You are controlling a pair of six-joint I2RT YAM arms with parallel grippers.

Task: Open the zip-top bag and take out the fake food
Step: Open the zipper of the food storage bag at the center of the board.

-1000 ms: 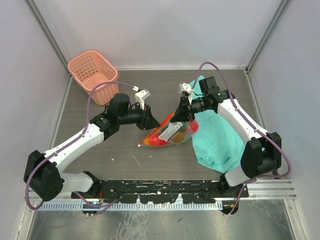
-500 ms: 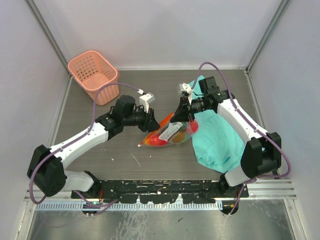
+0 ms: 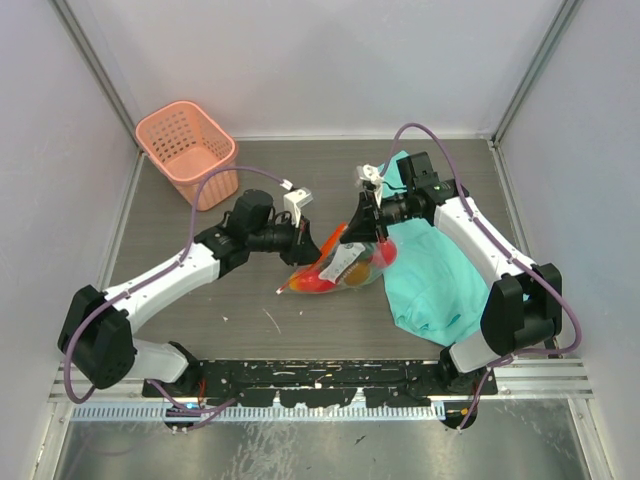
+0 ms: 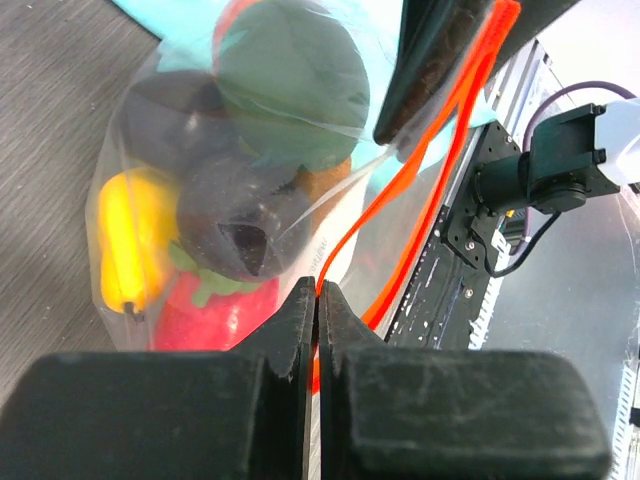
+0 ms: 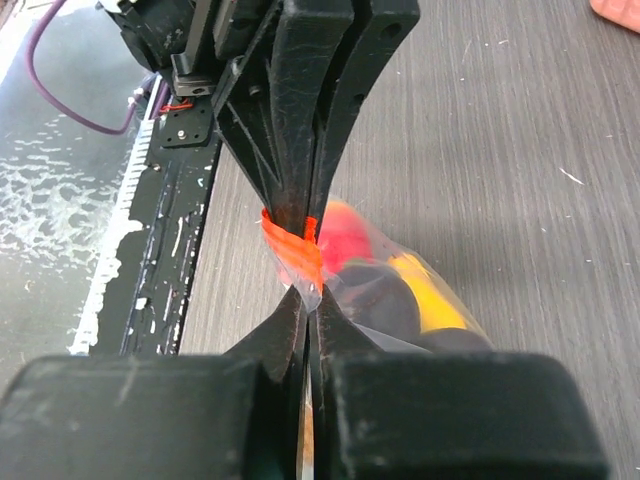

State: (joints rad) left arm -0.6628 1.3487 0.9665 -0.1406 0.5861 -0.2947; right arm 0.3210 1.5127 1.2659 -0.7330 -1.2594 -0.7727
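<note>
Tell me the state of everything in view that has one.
zip-top bag: pinched at its zip strip by both grippers, strip sides look partly parted.
fake food: inside the bag.
left gripper: shut on the strip.
right gripper: shut on the bag's top edge.
pink basket: upright.
teal cloth: rumpled.

Setting: robotics lab test cell. Grey wood-grain bench (image 3: 330, 170), boxed in by plain white panels (image 3: 330, 60) along its far, left and right edges. Left arm (image 3: 170, 275) and right arm (image 3: 480, 235) are bolted to a black mounting plate (image 3: 320, 372) at the near edge. Purple cables (image 3: 420, 126) loop exposed. Bare sheet metal (image 3: 300, 440) lies below the plate.
</note>
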